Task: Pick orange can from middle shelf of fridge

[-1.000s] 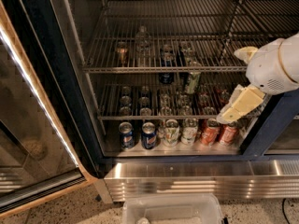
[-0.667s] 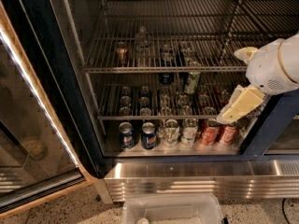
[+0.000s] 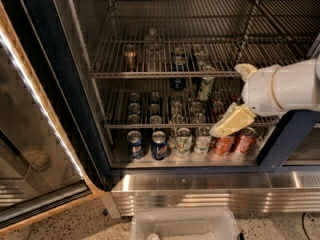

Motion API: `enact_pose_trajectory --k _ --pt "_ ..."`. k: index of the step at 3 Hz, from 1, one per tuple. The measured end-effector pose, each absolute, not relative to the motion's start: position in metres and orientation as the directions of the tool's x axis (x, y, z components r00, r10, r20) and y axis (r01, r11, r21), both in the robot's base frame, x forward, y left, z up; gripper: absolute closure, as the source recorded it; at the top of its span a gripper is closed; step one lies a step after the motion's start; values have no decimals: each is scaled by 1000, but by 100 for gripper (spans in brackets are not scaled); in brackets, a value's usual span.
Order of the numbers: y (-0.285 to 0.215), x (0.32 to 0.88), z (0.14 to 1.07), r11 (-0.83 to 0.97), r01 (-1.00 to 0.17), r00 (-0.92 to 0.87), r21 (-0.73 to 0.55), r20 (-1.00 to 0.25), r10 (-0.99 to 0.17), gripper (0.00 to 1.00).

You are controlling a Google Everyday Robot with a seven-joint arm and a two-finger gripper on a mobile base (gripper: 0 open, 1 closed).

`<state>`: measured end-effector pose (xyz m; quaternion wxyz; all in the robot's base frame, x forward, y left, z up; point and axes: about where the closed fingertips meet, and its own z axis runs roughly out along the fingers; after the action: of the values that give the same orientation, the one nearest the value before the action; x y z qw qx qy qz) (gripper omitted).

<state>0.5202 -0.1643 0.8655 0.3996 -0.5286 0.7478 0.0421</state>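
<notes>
The fridge (image 3: 55, 84) stands open, with chrome wire racks inside. The orange can (image 3: 131, 57), slim with amber sides and a silver lid, stands at the left of the middle shelf (image 3: 160, 74), beside a clear bottle (image 3: 152, 44) and several small cans. My gripper (image 3: 232, 121), cream-coloured on a white arm, hangs at the right in front of the lower rack. It is well to the right of the orange can and below it, and touches nothing that I can see.
The open glass door (image 3: 30, 134) stands at the left. Blue cans (image 3: 159, 145) and red-orange cans (image 3: 244, 141) line the bottom row, just under my gripper. A green-white can (image 3: 205, 88) stands on the lower rack. A translucent bin (image 3: 185, 224) sits on the floor below the ribbed steel panel (image 3: 200, 191).
My arm and gripper have moved left and slightly down, further in front of the racks. The cans have not moved.
</notes>
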Motion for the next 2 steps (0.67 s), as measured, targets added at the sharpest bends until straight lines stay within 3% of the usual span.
enact_pose_trajectory --k 2 --pt "-133 554 843 480 -787 -40 -388 -744 -667 0"
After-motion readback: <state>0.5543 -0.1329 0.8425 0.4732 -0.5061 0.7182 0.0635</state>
